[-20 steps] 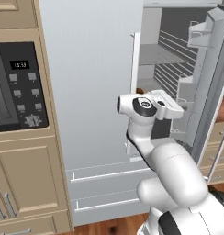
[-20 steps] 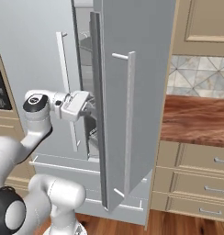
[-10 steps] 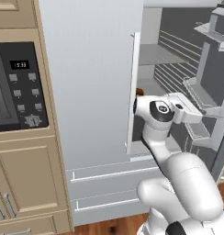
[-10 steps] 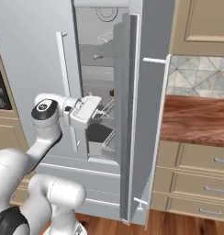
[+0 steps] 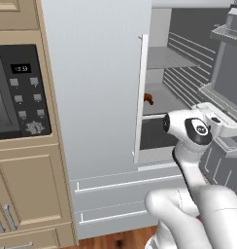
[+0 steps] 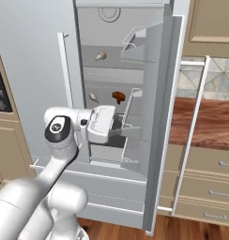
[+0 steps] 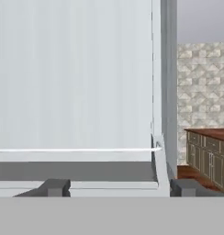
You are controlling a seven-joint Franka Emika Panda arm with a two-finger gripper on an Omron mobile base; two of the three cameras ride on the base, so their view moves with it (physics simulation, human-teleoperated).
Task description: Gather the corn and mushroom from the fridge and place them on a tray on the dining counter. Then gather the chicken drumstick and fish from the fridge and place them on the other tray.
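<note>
The tall pale grey fridge [image 6: 36,70] stands with its right door [image 6: 165,117] swung wide, and the white arm reaches in at mid height. The gripper [image 7: 118,186] points at the inside of that open door; in the hand view its two dark fingertips [image 7: 54,187] stand well apart with nothing between them, spread wide and holding nothing, the door's pale ribbed inner panel [image 7: 72,78] rising just ahead.

In the right base view the small pale mushroom [image 6: 100,56] sits on the upper shelf. One shelf down, the reddish-brown chicken drumstick [image 6: 118,96] lies just above the gripper's white housing, with a small pale item [image 6: 93,97] to its left that is too small to tell apart. In the left base view the drumstick peeks out past the edge of the closed left door [image 5: 101,82].

A black wall oven panel [image 5: 21,92] sits in the tan cabinets on the left; a wooden worktop [image 6: 205,124] runs beyond the open door on the right.
</note>
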